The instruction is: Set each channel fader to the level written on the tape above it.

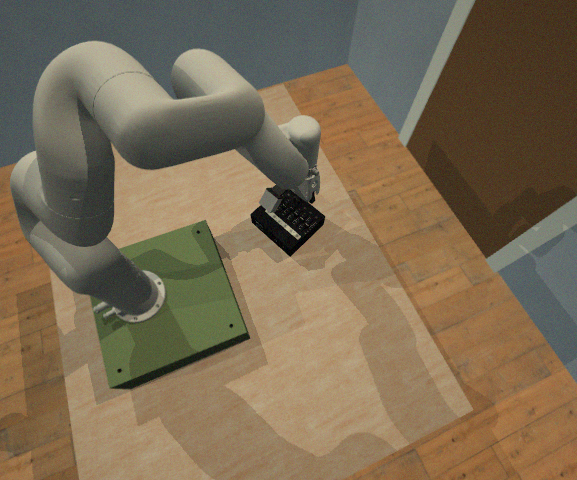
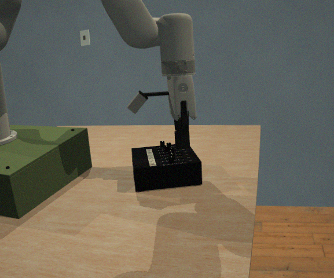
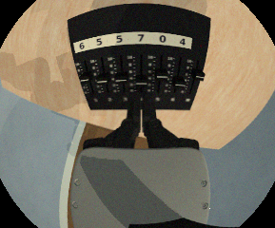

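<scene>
The black lighting desk stands on its feet on the table; it also shows in the overhead view. In the wrist view a white tape reads 6 5 5 7 0 4 above the faders. The caps stand at different heights; one at the far right sits apart. My gripper is shut with nothing between the fingers. Its tips stand at the desk's near side, at the foot of the middle faders, and touch or nearly touch the cap there. From the side the fingers come straight down at the desk's far edge.
The green base block of the arm stands left of the desk. The table edge runs to the right of the desk, with wooden floor below. The wrist camera bracket sticks out left of the gripper.
</scene>
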`<move>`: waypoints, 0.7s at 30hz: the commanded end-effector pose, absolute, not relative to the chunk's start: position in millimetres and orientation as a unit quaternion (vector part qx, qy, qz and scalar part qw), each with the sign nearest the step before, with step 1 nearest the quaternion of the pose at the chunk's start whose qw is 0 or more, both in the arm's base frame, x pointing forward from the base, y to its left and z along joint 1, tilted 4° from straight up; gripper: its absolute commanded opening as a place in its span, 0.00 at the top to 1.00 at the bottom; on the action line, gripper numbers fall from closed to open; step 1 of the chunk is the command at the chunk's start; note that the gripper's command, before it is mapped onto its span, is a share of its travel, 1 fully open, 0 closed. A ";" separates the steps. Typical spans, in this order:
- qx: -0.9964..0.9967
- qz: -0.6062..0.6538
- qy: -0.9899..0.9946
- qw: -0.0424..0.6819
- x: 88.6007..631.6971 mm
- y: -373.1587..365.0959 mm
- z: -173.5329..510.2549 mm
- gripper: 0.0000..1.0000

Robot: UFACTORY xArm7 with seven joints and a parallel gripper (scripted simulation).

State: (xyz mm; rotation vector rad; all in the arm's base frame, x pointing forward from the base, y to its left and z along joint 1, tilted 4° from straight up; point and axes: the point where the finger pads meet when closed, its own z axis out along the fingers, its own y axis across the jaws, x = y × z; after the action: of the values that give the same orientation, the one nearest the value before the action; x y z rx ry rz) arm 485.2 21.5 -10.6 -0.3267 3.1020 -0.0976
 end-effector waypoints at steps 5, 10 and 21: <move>-0.105 -0.031 0.994 0.013 487.2 21.5 -13.9 1.00; -0.105 -0.031 0.994 0.013 487.2 21.4 -15.6 1.00; -0.105 -0.031 0.994 0.013 487.2 21.4 -15.8 1.00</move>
State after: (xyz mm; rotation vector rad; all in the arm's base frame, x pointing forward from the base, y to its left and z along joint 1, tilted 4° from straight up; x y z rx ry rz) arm 485.6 21.1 -17.3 -0.3267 3.1014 -0.0976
